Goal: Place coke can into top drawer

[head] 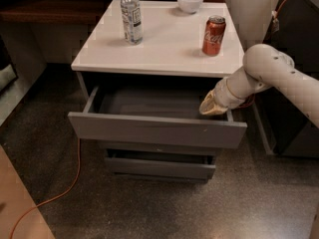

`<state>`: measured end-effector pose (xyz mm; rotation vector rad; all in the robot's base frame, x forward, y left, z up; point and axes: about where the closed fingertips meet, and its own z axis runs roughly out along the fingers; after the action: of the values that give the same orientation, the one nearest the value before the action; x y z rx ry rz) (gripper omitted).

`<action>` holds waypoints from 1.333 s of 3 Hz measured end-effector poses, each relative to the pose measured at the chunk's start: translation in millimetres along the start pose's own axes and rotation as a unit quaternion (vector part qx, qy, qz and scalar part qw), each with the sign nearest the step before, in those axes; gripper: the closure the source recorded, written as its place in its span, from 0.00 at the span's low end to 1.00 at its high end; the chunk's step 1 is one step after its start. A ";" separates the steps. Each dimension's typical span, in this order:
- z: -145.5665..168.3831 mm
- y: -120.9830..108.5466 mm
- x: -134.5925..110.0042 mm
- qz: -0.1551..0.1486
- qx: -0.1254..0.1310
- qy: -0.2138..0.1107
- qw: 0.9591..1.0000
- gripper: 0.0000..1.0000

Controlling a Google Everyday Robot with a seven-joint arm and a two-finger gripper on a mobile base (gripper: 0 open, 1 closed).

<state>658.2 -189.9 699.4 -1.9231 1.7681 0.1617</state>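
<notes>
The red coke can (214, 35) stands upright on the white cabinet top (164, 44), near its right edge. The top drawer (157, 129) is pulled open and its grey inside is empty. My gripper (211, 107) hangs at the drawer's right front corner, just above the drawer wall and below the cabinet top. It is below and in front of the can, not touching it.
A clear plastic bottle (131, 15) stands at the back left of the top and a white bowl (190, 1) at the back middle. A lower drawer (159, 166) is slightly open. An orange cable (65, 188) lies on the floor at the left. A dark cabinet (299, 68) stands to the right.
</notes>
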 end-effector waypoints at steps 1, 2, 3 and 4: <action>12.8 14.2 6.2 0.005 -0.013 0.011 1.000 1.00; 24.4 29.2 11.0 0.009 -0.027 0.018 0.999 1.00; 31.5 45.0 12.1 0.008 -0.040 0.023 0.999 1.00; 32.0 62.4 11.0 0.004 -0.051 0.026 0.998 1.00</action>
<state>608.1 -186.4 649.1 -2.0082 1.8325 0.2101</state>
